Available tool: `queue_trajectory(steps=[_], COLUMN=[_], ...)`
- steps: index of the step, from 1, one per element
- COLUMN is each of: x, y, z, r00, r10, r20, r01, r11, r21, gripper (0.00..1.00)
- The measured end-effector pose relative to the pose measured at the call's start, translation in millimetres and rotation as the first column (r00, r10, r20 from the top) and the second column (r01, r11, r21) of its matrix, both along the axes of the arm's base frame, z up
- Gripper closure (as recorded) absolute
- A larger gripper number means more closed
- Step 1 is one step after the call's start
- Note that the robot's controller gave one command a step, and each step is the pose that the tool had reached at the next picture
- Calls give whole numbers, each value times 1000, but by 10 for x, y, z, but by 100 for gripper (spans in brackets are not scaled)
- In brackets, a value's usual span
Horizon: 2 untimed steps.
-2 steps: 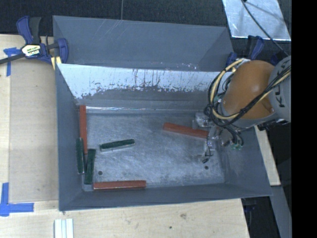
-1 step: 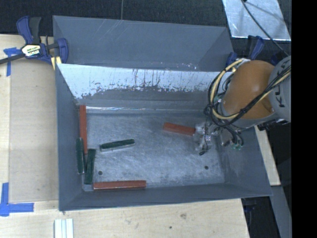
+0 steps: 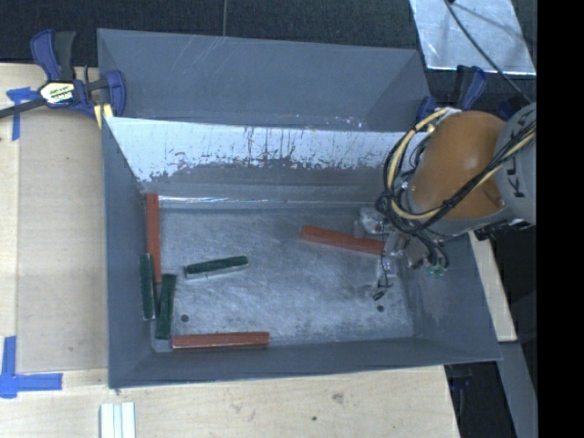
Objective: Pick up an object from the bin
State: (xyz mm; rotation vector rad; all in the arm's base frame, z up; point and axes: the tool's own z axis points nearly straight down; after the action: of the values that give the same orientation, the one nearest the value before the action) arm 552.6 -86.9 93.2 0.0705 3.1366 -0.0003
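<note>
My gripper hangs low over the bin's right side, close to the floor. A red-brown flat stick lies just left of it, slanting slightly. The stick's right end reaches the gripper's body, and whether they touch is hidden. Further left, near the middle of the floor, lies a dark green stick, well apart from the gripper.
Along the left wall stands a red-brown stick with two dark green sticks below it. Another red-brown stick lies along the front wall. The arm with its orange cover and cables comes in over the right rim.
</note>
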Motion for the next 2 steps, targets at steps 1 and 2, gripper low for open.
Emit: queue_trajectory(steps=[1, 2], x=[228, 486], y=[-328, 154], z=[134, -245], r00=[863, 817], r10=[505, 576], r20=[1, 2], r01=[-505, -576], r11=[863, 817], r21=[-4, -1], gripper=[0, 0])
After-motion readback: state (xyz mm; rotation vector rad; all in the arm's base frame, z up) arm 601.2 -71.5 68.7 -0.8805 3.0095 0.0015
